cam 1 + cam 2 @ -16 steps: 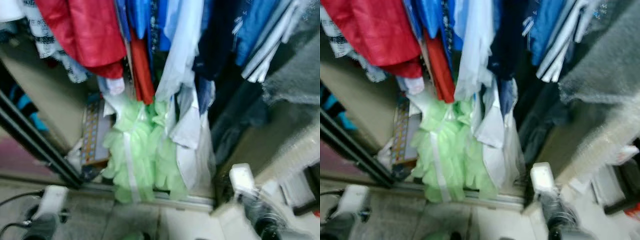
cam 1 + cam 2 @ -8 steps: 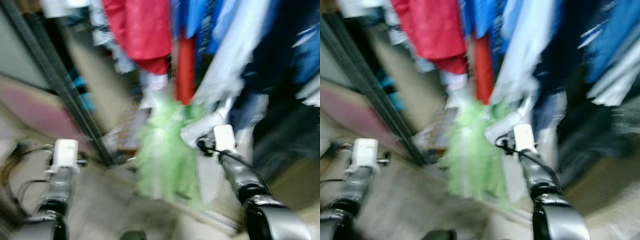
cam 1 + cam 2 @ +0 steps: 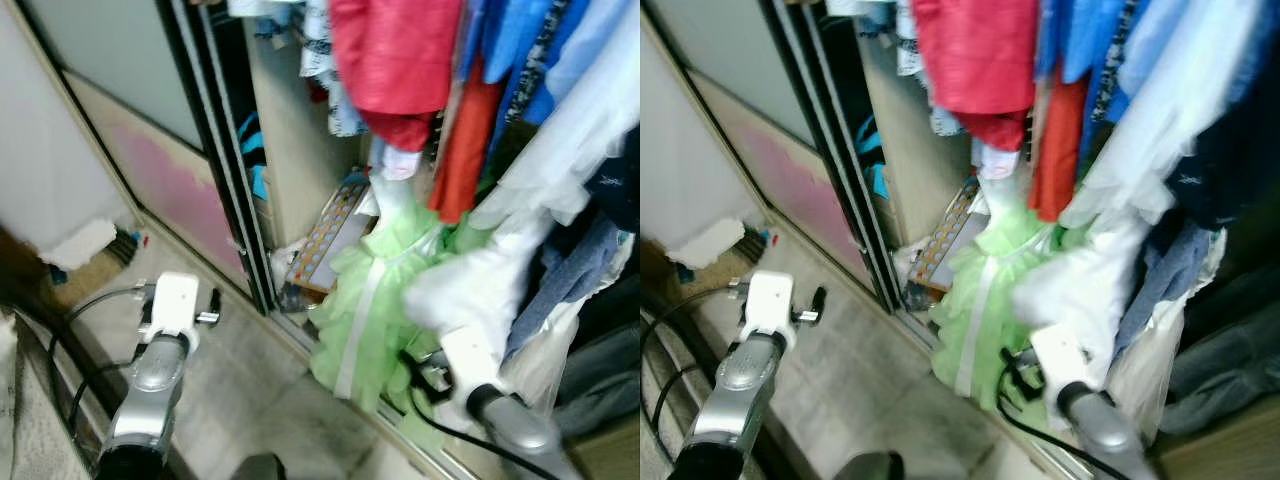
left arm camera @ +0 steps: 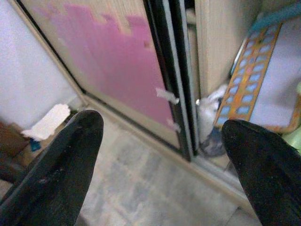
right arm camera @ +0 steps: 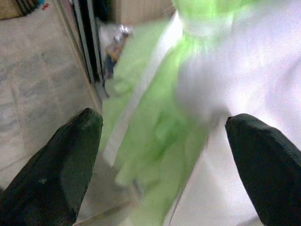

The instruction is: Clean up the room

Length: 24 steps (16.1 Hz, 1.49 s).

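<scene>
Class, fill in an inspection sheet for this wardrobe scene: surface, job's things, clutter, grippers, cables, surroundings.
Surface: grey tiled floor.
Job's things: green dress hanging down to the wardrobe's track; white garment beside it.
Clutter: patterned board leaning inside the wardrobe; crumpled bits by the track.
Grippers: left gripper open over the floor; right gripper open, facing the dress.
Cables: black cable at the left arm.
Surroundings: sliding door, hanging clothes.

Grey tiled floor (image 3: 250,390); white crumpled cloth (image 3: 78,242) lying near wall; patterned board (image 3: 325,235) on wardrobe floor.
</scene>
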Available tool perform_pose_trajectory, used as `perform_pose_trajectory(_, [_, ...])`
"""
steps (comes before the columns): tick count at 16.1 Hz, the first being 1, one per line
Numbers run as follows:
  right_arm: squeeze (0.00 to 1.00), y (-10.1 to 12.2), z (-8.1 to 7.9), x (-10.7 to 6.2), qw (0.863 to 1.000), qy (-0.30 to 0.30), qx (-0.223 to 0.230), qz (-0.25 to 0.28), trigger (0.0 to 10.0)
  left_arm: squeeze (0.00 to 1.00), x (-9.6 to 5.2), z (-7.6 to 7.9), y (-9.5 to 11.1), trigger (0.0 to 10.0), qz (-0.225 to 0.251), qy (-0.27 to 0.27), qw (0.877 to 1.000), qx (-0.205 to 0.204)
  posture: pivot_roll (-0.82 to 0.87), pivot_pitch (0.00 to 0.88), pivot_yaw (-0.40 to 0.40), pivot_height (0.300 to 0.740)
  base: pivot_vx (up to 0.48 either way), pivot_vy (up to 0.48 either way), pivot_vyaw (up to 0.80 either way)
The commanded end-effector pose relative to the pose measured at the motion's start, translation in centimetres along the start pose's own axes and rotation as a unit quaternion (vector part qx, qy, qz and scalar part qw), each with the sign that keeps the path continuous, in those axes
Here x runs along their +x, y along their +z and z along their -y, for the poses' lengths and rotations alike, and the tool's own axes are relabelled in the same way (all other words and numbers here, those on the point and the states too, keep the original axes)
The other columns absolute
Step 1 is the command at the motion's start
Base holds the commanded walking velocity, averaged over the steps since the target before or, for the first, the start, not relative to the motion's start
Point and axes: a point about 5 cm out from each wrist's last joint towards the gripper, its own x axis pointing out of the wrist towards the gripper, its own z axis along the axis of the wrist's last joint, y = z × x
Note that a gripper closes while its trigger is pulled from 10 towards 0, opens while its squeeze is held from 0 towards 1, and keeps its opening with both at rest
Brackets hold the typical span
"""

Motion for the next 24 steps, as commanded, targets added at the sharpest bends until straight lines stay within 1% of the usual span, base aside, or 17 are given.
perform_pose_trajectory(1, [0.0, 4.4, -0.6, 0.2, 0.995, 0.019, -0.032, 0.091, 10.0, 0.0, -0.3, -0.7, 1.0, 10.0, 0.013, 0.019, 1.0, -0.006, -0.01, 0.0, 0.029, 0.74, 0.0, 0.0, 0.8])
perform_pose_trajectory(3, [0.0, 7.3, -0.8, 0.3, 0.989, 0.025, -0.054, 0.137, 10.0, 0.0, -0.8, -0.5, 2.4, 10.0, 0.031, 0.044, 0.998, -0.021, -0.01, 0.0, 0.031, 0.74, 0.0, 0.0, 0.8])
perform_pose_trajectory(4, [0.0, 8.4, -1.0, 0.3, 0.985, 0.02, -0.053, 0.163, 10.0, 0.0, -1.2, -0.1, 3.1, 10.0, 0.04, 0.042, 0.998, -0.034, -0.01, 0.0, 0.029, 0.74, 0.0, 0.0, 0.79])
perform_pose_trajectory(5, [0.0, 9.3, -1.3, 0.4, 0.979, 0.016, -0.067, 0.191, 10.0, 0.0, -1.6, 0.4, 4.0, 10.0, 0.058, 0.043, 0.996, -0.043, 0.0, 0.0, 0.028, 0.74, 0.0, 0.0, 0.79])
perform_pose_trajectory(6, [0.0, 9.5, -1.4, 0.5, 0.977, 0.012, -0.07, 0.2, 10.0, 0.0, -1.9, 0.5, 4.5, 10.0, 0.064, 0.046, 0.996, -0.042, 0.0, 0.0, 0.028, 0.74, 0.0, 0.0, 0.79])
perform_pose_trajectory(7, [0.0, 9.8, -1.6, 1.3, 0.978, 0.004, -0.059, 0.199, 10.0, 0.0, -2.0, 0.6, 4.8, 10.0, 0.069, 0.052, 0.995, -0.049, 0.01, 0.0, 0.024, 0.74, 0.0, 0.0, 0.79])
perform_pose_trajectory(8, [0.0, 10.2, -1.7, 2.0, 0.977, -0.002, -0.062, 0.205, 10.0, 0.0, -2.1, 0.6, 4.7, 10.0, 0.068, 0.055, 0.995, -0.053, 0.01, 0.0, 0.023, 0.74, 0.0, 0.0, 0.79])
perform_pose_trajectory(9, [0.0, 10.9, -1.7, 3.1, 0.976, -0.014, -0.051, 0.209, 10.0, 0.0, -2.2, 0.6, 4.5, 10.0, 0.062, 0.06, 0.995, -0.059, 0.02, 0.0, 0.018, 0.74, 0.0, 0.0, 0.79])
perform_pose_trajectory(10, [0.0, 11.1, -1.7, 3.5, 0.976, -0.018, -0.048, 0.21, 10.0, 0.0, -2.2, 0.7, 4.3, 10.0, 0.059, 0.064, 0.994, -0.063, 0.02, 0.0, 0.014, 0.74, 0.0, 0.0, 0.79])
perform_pose_trajectory(11, [0.0, 11.5, -1.6, 4.0, 0.975, -0.023, -0.045, 0.217, 10.0, 0.0, -2.2, 0.8, 4.5, 10.0, 0.059, 0.082, 0.993, -0.065, 0.03, 0.0, 0.008, 0.74, 0.0, 0.0, 0.79])
perform_pose_trajectory(12, [0.0, 12.2, -1.7, 4.7, 0.973, -0.023, -0.042, 0.225, 10.0, 0.0, -2.3, 1.5, 5.1, 10.0, 0.073, 0.064, 0.993, -0.073, 0.04, 0.0, -0.004, 0.74, 0.0, 0.0, 0.79])
perform_pose_trajectory(13, [0.0, 12.6, -1.8, 5.0, 0.972, -0.017, -0.043, 0.231, 10.0, 0.0, -2.3, 1.8, 5.4, 10.0, 0.084, 0.05, 0.992, -0.077, 0.04, 0.0, -0.013, 0.74, 0.0, 0.0, 0.79])
perform_pose_trajectory(14, [0.0, 13.0, -1.9, 5.3, 0.97, -0.011, -0.047, 0.237, 10.0, 0.0, -2.4, 2.0, 5.5, 10.0, 0.094, 0.052, 0.991, -0.079, 0.05, 0.0, -0.022, 0.74, 0.0, 0.0, 0.79])
perform_pose_trajectory(18, [0.0, 13.1, -1.9, 6.0, 0.97, -0.008, -0.043, 0.239, 10.0, 0.0, -3.0, 2.3, 5.2, 10.0, 0.09, 0.052, 0.99, -0.091, 0.07, 0.0, -0.03, 0.74, 0.0, 0.0, 0.79])
perform_pose_trajectory(20, [0.0, 13.3, -2.1, 6.0, 0.969, -0.006, -0.042, 0.244, 10.0, 0.0, -3.0, 2.5, 5.1, 10.0, 0.088, 0.051, 0.99, -0.094, 0.06, 0.0, -0.029, 0.74, 0.0, 0.0, 0.79])
perform_pose_trajectory(21, [0.0, 13.4, -2.2, 5.9, 0.968, -0.002, -0.043, 0.248, 10.0, 0.0, -2.8, 2.9, 5.4, 10.0, 0.092, 0.049, 0.989, -0.102, 0.05, 0.0, -0.027, 0.74, 0.0, 0.0, 0.79])
perform_pose_trajectory(24, [0.0, 13.4, -2.1, 5.9, 0.967, -0.002, -0.044, 0.25, 10.0, 0.0, -2.8, 3.3, 5.5, 10.0, 0.096, 0.047, 0.989, -0.103, 0.05, 0.0, -0.026, 0.74, 0.0, 0.0, 0.79])
